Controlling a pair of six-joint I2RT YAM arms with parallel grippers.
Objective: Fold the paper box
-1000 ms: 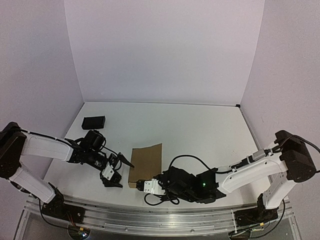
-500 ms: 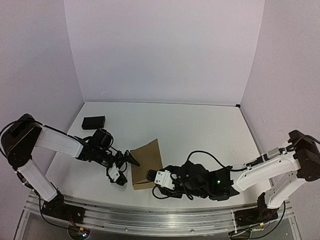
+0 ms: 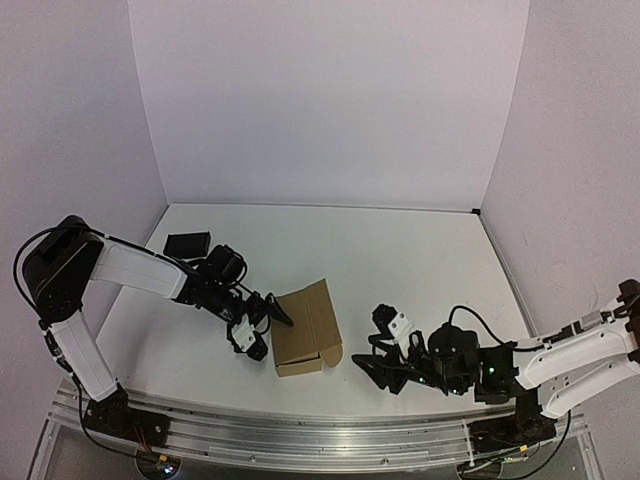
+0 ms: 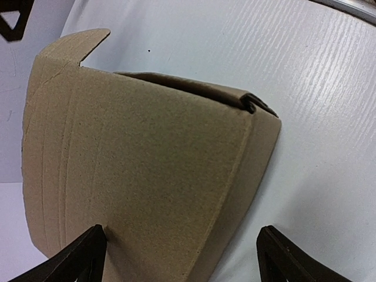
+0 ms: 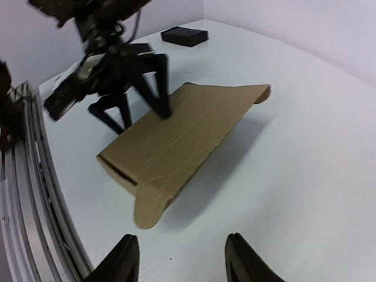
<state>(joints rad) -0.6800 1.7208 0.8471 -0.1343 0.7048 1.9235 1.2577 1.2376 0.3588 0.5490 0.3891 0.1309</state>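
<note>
I see my left pincer [image 4: 182, 230] spread wide astride the paper box [image 3: 305, 330] edge; my right pincer [image 5: 181, 242] is parted, empty, nearby.

I'm watching right gripper [image 3: 369, 343] backing off the paper box [image 3: 305, 335] toward 3 o'clock, jaws apart | left gripper [image 3: 268, 333] reaching in from 9 o'clock, straddling its edge | box sliding slightly toward 3 o'clock, turning.

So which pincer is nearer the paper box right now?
Left. The left pincer straddles the paper box at its left edge. The right pincer sits off to its right, with bare table between.
</note>
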